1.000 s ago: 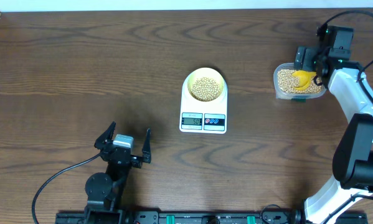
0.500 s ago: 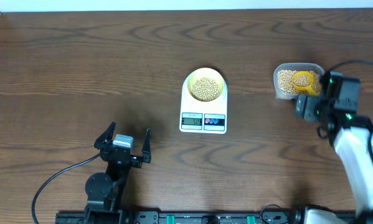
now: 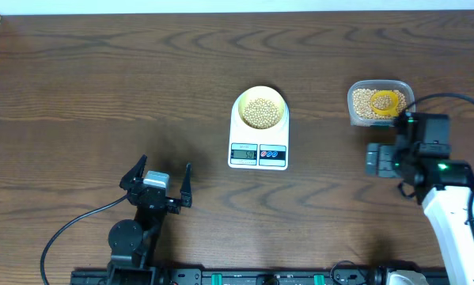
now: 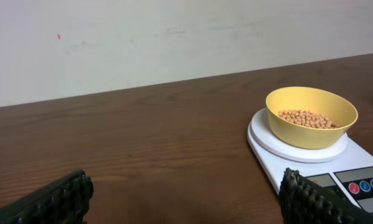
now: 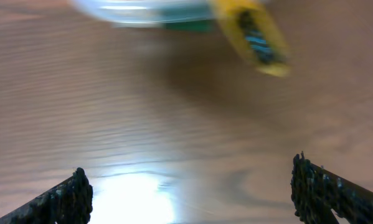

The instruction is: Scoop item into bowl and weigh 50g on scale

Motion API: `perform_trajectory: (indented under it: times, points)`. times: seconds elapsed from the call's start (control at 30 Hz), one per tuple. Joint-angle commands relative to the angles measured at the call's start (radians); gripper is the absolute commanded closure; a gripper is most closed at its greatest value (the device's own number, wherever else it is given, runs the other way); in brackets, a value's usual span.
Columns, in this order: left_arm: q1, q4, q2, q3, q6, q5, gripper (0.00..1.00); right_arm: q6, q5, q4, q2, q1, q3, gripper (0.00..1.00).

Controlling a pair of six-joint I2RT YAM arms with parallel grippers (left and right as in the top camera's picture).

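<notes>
I have just drawn the right end effector back from the clear rectangular plastic tub. A second ago it was over the tub; now it hangs above bare brown wooden surface, near the tub but on my side of it. Its fingers stand wide apart with nothing between them, as the right wrist view confirms. That view is smeared, so the arm is probably in motion.

The yellow long-handled scoop lies in the tub on the spare beans, and its handle juts over the rim. I read that as the tool being set down and released.

The small round tan-beige beans I am weighing form a shallow heap in the small pale-yellow bowl. The bowl sits on the platform of the white rectangular digital scale, well apart from both arms. In the left wrist view they fill only the bottom of the bowl.

The left end effector is parked near the front edge, fingers spread and empty, and has not moved.

The display is lit, but the digits are too small for me to read, so I can't confirm the target weight. With the scoop put away, I judge the scooping finished.
</notes>
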State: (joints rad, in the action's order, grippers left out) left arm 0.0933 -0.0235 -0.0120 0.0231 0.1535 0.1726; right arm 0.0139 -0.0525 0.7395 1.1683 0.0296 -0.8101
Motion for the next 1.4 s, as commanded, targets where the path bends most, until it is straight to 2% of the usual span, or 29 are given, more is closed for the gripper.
perform_trajectory:
  times: [0.0,0.13,0.23,0.33,0.6,1.03,1.2,1.37]
  points:
    - [-0.005,-0.032,0.007,-0.019,-0.006,-0.005,0.02,-0.008,0.066,-0.024,-0.007,-0.079,0.008,0.01]
    - [-0.005,-0.032,0.007,-0.019,-0.006,-0.005,0.02,-0.12,0.056,-0.215,-0.011,-0.129,0.043,0.01]
    - [-0.005,-0.032,0.007,-0.019,-0.006,-0.005,0.02,-0.134,0.065,-0.522,-0.019,-0.129,0.111,0.01]
    - [-0.005,-0.032,0.007,-0.019,-0.006,-0.005,0.02,-0.135,0.116,-0.755,-0.053,-0.13,0.217,0.01]
    - [-0.005,-0.032,0.007,-0.019,-0.006,-0.005,0.02,-0.131,0.168,-0.983,-0.251,-0.129,0.478,0.01]
    - [-0.005,-0.032,0.007,-0.019,-0.006,-0.005,0.02,-0.086,0.159,-1.201,-0.599,-0.129,0.805,0.01]
    - [-0.005,-0.032,0.007,-0.019,-0.006,-0.005,0.02,-0.086,0.132,-1.102,-0.69,-0.129,0.805,0.01]
    - [-0.005,-0.032,0.007,-0.019,-0.006,-0.005,0.02,-0.086,0.134,-0.9,-0.832,-0.129,0.805,0.01]
